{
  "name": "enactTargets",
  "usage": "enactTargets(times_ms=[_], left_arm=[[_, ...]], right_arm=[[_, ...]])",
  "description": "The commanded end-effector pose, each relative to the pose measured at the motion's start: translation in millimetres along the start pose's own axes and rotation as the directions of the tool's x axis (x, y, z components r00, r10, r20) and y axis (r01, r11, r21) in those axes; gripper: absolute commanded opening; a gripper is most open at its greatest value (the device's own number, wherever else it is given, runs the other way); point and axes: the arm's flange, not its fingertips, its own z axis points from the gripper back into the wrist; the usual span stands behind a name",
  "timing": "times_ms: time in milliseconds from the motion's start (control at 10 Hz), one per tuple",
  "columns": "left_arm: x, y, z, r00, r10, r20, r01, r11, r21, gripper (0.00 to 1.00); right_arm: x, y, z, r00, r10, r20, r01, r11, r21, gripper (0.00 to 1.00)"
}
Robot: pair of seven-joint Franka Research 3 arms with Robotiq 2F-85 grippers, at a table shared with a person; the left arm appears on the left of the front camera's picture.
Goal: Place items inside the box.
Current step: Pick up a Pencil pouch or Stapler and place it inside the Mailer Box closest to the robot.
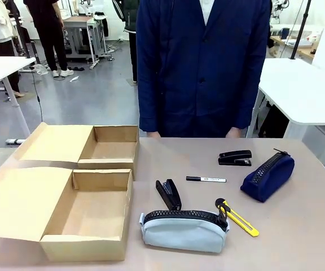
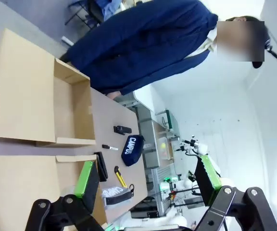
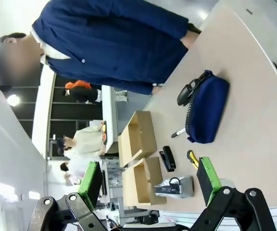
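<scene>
**Task status: not started. No item is in a box yet.**
The near cardboard box and far cardboard box stand open and empty at the left of the table. On the tabletop to their right lie the grey pencil case, the near stapler just behind it, the utility knife at its right end, the marker, the far stapler and the navy pouch. The left gripper and right gripper hang above the table, fingers apart and holding nothing. All six placements remain.
</scene>
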Motion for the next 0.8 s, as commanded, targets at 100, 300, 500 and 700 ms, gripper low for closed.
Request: enactTargets(times_ms=[100, 300, 500, 700], left_arm=[[-8.1, -10.4, 22.9, 0.997, -0.061, -0.039, 0.061, 0.998, 0.019, 1.00], [-8.1, -10.4, 22.9, 0.997, -0.061, -0.039, 0.061, 0.998, 0.019, 1.00], [-8.1, -10.4, 22.9, 0.997, -0.061, -0.039, 0.061, 0.998, 0.019, 1.00], [-8.1, -10.4, 22.9, 0.997, -0.061, -0.039, 0.061, 0.998, 0.019, 1.00]], right_arm=[[-12.3, 27.3, 0.9, 0.999, 0.052, -0.016, -0.052, 0.999, 0.004, 1.00], [-12.3, 27.3, 0.9, 0.999, 0.052, -0.016, -0.052, 0.999, 0.004, 1.00], [-12.3, 27.3, 0.9, 0.999, 0.052, -0.016, -0.052, 0.999, 0.004, 1.00], [-12.3, 27.3, 0.9, 0.999, 0.052, -0.016, -0.052, 0.999, 0.004, 1.00]])
